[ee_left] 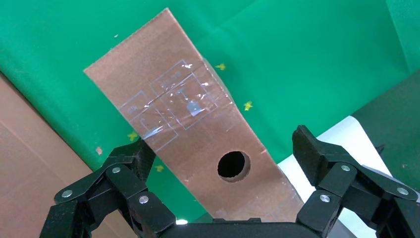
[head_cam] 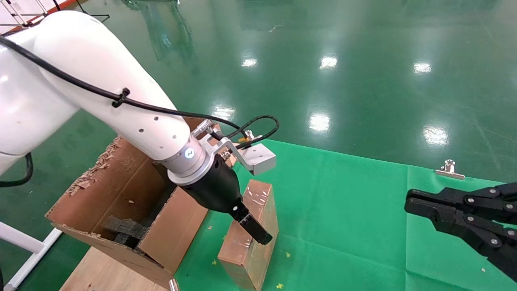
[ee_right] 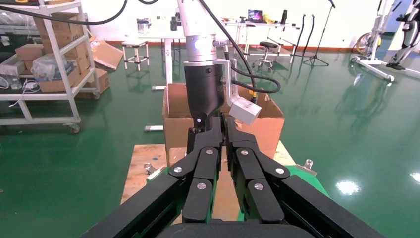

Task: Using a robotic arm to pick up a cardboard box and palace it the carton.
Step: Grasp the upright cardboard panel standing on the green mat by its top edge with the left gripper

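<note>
The cardboard box stands low in the middle of the head view, on the green cloth, just right of the carton that fills the lower left of that frame. The box lies flat: its long axis runs from a near end at the bottom edge of the frame up and slightly right to a far end. The taped top face looks upward.

The left gripper, at the end of the robotic arm, comes down across the box's middle from the upper left. In the left wrist view its fingers are spread wide, one on each long side of the box, with the round hole between them. One pad seems to touch a long edge; the other stands apart. So the jaws cross the long axis and need only close on the short width, I'd say.

The right gripper hangs at the right edge of the head view, well apart from the box, its fingers pressed together and empty.
</note>
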{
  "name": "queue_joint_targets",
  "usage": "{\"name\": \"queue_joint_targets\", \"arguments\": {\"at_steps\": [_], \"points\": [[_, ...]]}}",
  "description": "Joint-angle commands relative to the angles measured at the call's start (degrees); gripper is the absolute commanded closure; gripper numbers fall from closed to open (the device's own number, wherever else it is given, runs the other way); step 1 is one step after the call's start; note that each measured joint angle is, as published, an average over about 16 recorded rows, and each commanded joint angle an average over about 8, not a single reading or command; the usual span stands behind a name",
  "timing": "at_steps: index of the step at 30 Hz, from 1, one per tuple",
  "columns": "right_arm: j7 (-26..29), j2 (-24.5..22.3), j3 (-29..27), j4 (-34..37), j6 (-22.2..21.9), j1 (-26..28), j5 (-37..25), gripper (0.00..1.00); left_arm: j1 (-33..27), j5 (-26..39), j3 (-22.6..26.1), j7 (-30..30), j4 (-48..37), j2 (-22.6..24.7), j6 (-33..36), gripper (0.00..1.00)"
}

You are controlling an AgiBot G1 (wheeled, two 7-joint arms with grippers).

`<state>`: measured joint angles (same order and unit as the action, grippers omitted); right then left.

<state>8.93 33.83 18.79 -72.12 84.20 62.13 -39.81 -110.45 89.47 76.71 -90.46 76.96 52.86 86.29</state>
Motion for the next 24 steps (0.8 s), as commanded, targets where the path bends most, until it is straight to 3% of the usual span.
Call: {"name": "queue_joint_targets", "arguments": {"at_steps": [1, 3, 4, 24], "points": [[0.0, 0.0, 0.0, 0.0, 0.0, 0.0, 0.0, 0.0, 0.0, -0.1, 0.0, 0.1, 0.0, 0.0, -0.1, 0.73], [0.0, 0.0, 0.0, 0.0, 0.0, 0.0, 0.0, 0.0, 0.0, 0.0, 0.0, -0.1, 0.0, 0.0, 0.0, 0.97], [0.0, 0.0, 0.0, 0.0, 0.0, 0.0, 0.0, 0.0, 0.0, 0.0, -0.1, -0.1, 0.0, 0.0, 0.0, 1.0], [0.0, 0.0, 0.0, 0.0, 0.0, 0.0, 0.0, 0.0, -0.1, 0.5, -0.2, -0.6, 0.1, 0.0, 0.2, 1.0]]}}
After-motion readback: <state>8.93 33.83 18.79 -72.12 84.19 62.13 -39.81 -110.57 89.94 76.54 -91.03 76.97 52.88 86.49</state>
